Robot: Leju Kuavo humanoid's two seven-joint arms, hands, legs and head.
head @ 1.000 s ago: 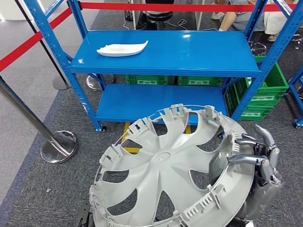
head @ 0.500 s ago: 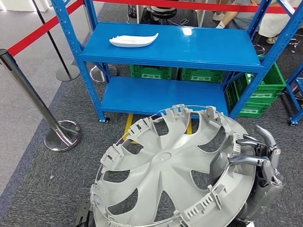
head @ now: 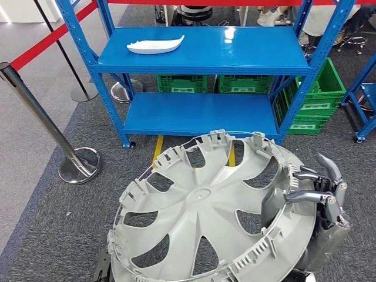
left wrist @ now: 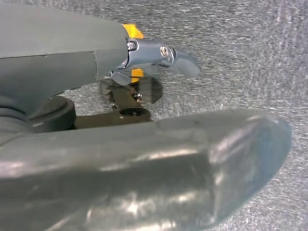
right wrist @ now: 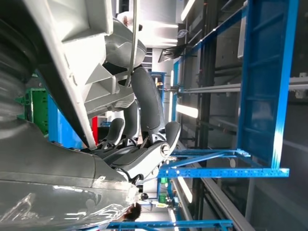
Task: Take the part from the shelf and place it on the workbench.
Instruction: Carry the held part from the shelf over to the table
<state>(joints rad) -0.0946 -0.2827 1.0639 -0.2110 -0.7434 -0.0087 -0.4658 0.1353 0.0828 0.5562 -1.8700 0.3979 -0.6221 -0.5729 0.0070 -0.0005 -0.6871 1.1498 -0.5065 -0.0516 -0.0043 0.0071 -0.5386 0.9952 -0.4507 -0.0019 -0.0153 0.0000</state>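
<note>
Fingers (head: 310, 176) over wheel cover (head: 208, 205) rim

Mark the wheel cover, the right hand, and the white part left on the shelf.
wheel cover (head: 201, 202): head view, on its centre hub.
right hand (head: 321, 197): head view, middle of the hand gripping the cover's rim.
white part (head: 155, 44): head view, its mid-body on the top shelf.

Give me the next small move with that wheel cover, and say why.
Probably keep turning away from the shelf toward the workbench. The right robot hand already grips the wheel cover by its rim, clear of the shelf and above the carpet, and no workbench is in sight to set it on.
</note>
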